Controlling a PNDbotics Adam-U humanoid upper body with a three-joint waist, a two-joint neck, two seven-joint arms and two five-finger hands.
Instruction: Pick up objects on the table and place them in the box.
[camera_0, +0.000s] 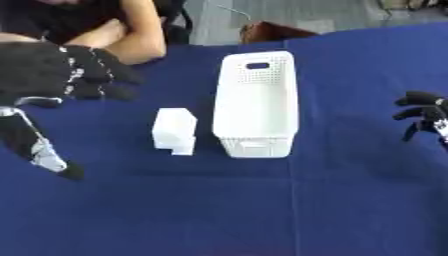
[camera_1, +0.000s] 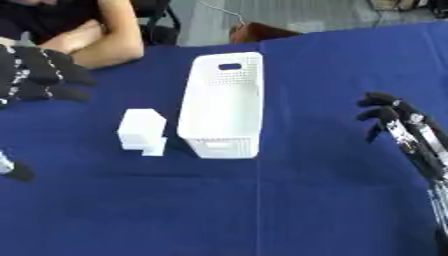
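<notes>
The robot's left hand (camera_0: 52, 70) hovers high over the blue desk (camera_0: 262, 210), fingers spread and holding nothing, up and left of a small white block (camera_0: 174, 130) lying just beside the empty white perforated box (camera_0: 255, 105). Grasping it cleanly likely means descending from the block's free left side. At far right, the right hand (camera_1: 394, 115) hangs idle, fingers loosely bent, empty.

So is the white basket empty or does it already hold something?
Empty: the white basket shows only its bare floor, and the white block sits outside, on the blue cloth beside it.
</notes>
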